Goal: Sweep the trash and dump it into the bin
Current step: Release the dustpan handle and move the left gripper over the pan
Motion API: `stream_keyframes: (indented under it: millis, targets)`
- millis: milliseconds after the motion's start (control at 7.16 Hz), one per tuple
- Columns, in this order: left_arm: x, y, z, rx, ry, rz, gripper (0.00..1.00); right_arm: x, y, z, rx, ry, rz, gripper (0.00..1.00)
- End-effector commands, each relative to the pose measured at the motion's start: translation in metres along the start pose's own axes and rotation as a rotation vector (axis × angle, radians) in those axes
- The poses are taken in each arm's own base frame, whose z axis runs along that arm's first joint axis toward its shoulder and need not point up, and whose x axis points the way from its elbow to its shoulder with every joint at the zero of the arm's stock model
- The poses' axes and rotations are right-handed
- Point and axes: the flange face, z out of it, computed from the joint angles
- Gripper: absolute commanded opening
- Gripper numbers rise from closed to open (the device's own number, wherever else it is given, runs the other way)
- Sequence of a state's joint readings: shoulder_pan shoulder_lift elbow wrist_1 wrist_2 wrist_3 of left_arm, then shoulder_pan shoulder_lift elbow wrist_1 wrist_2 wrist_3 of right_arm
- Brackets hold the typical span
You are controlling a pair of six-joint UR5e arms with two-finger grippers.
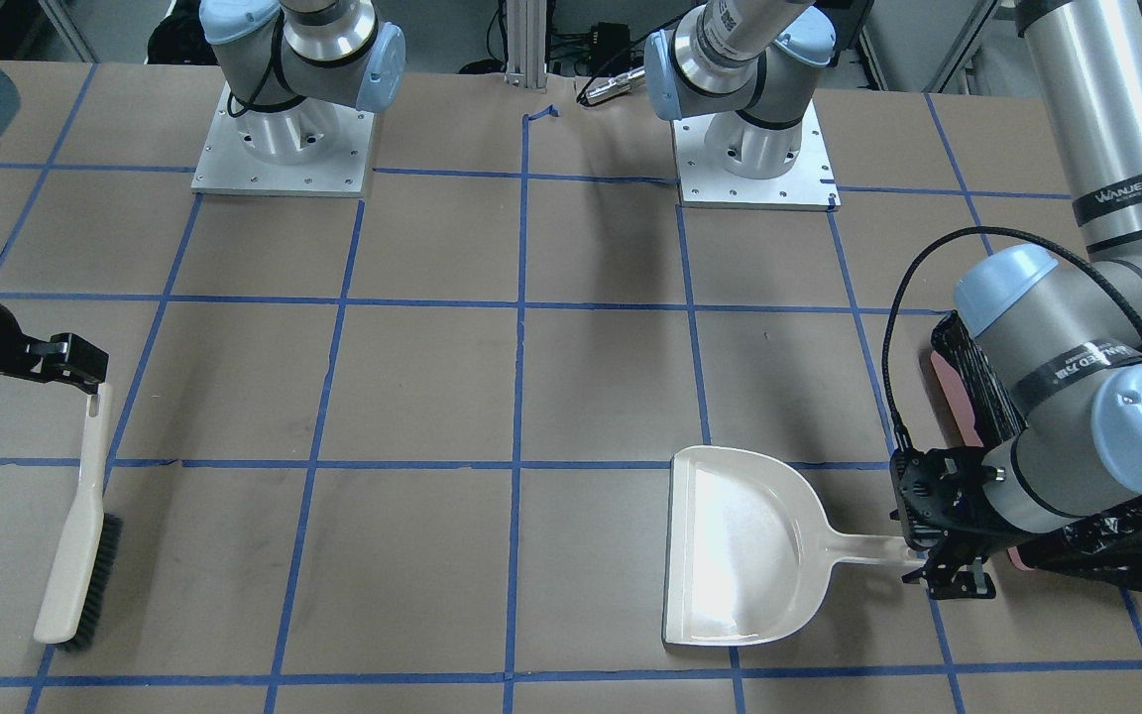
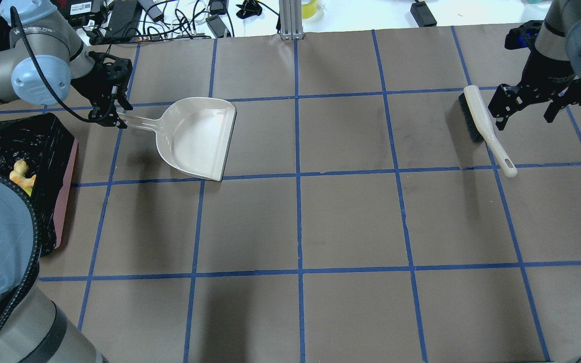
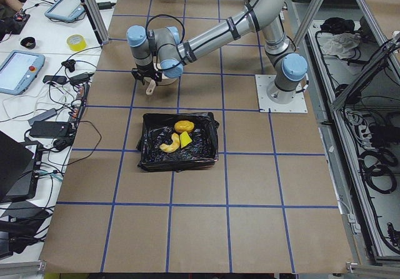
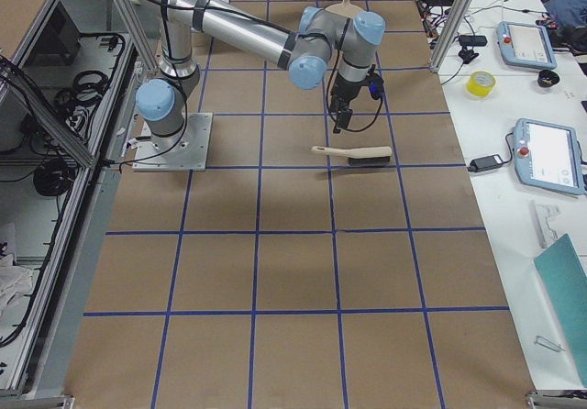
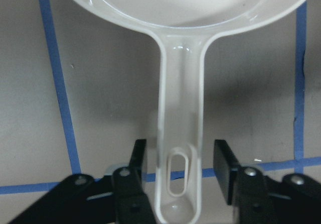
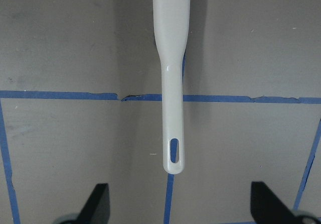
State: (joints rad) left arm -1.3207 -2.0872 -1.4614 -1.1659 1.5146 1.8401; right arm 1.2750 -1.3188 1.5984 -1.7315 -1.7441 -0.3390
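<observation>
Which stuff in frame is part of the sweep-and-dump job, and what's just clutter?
Job:
- trash, three pieces already in the bin
- dustpan, handle inside the open left gripper
- brush, lying by the open right gripper

Lying about:
- yellow tape roll
- tablets
- cables

the dustpan (image 2: 197, 138) lies on the tabletop (image 2: 351, 222) on the robot's left side, its handle pointing toward the left end. the left end effector (image 5: 183, 158) straddles that handle's tip, a jaw on each side, neither touching. the bin (image 3: 147, 147) sits at the left end, nearer the robot than the dustpan, with the trash (image 3: 177, 136) in it. the brush (image 2: 482, 126) lies well apart on the right side, and the right end effector (image 6: 180, 196) hangs over its handle, clear of it.
</observation>
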Motion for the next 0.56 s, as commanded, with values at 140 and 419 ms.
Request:
stream_keyframes:
  millis: [140, 419]
  targets:
    - [0.005, -0.064, -0.034, 0.002, -0.04, -0.206, 0.72, 0.0, 0.0, 0.001, -0.004, -0.001, -0.002, 1.0]
    - [0.008, -0.074, -0.037, 0.005, -0.038, -0.264, 0.72, 0.0, 0.0, 0.001, -0.002, -0.001, -0.002, 1.0]
